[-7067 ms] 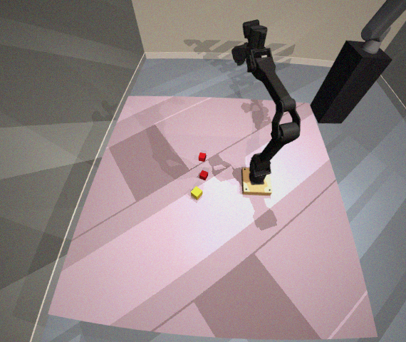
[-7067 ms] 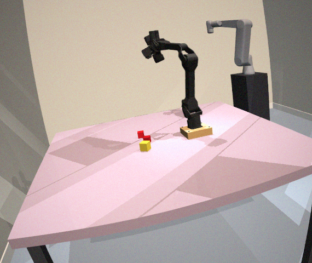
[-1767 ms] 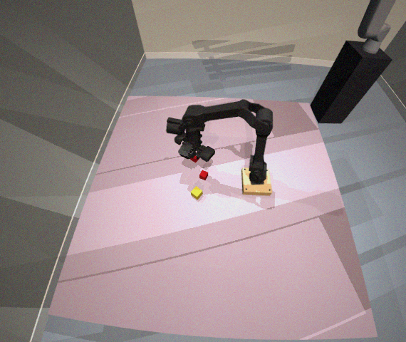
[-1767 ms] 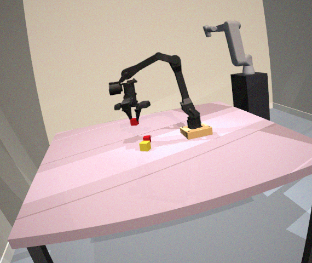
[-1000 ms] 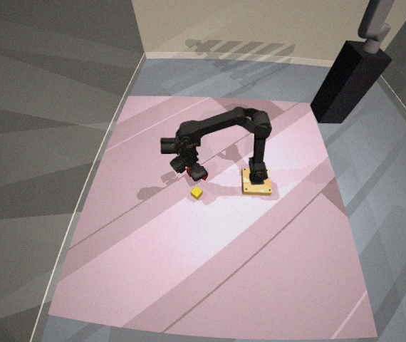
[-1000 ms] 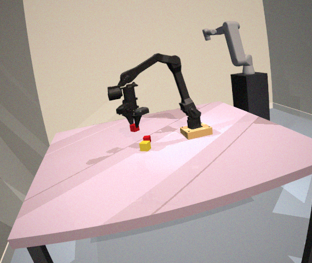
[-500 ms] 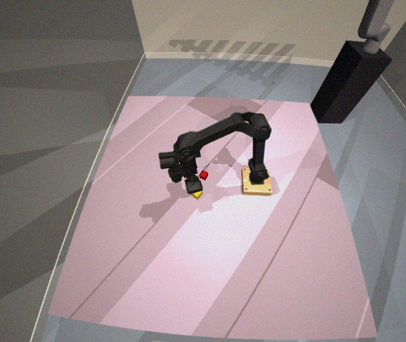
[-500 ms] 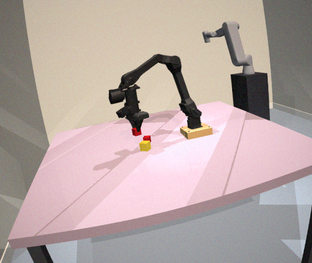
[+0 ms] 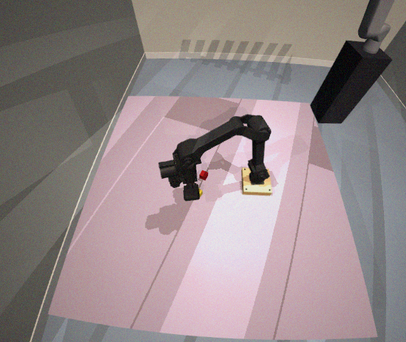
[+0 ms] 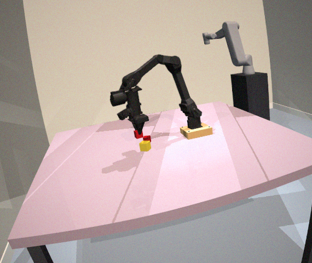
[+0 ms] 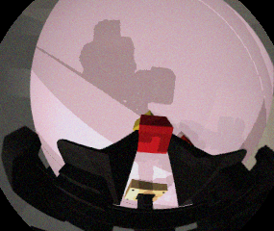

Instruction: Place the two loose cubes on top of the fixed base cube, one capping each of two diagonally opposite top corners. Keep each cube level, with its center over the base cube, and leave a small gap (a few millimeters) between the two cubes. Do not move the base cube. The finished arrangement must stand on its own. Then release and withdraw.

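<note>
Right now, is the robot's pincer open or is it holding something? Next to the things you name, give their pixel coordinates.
Pincer (image 9: 198,188) (image 10: 140,133) (image 11: 154,135): closed on a red cube (image 10: 138,134) (image 11: 155,137), held above the table.

no readable text in any view

no letters, numbers, labels, brands or signs can be read in the top, exterior or wrist view.
</note>
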`<action>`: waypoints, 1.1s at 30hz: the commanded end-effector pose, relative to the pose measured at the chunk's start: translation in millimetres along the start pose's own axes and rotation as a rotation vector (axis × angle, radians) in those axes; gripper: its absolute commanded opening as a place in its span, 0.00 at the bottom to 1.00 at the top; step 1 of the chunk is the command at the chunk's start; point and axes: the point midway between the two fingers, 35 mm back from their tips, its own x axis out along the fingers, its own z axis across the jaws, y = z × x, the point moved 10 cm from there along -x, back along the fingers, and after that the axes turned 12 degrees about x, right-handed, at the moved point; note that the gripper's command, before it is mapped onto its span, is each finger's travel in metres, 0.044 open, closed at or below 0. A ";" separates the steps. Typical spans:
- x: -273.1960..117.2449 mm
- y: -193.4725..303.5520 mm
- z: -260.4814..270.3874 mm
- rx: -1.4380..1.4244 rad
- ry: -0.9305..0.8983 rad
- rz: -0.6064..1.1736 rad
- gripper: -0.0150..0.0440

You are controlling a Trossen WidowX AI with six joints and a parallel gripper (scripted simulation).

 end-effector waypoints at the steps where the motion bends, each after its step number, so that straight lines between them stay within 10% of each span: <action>1: 0.4 0.2 0.8 0.008 0.003 -0.002 0.43; 33: 27.3 1.1 1.7 0.008 0.003 -0.002 0.43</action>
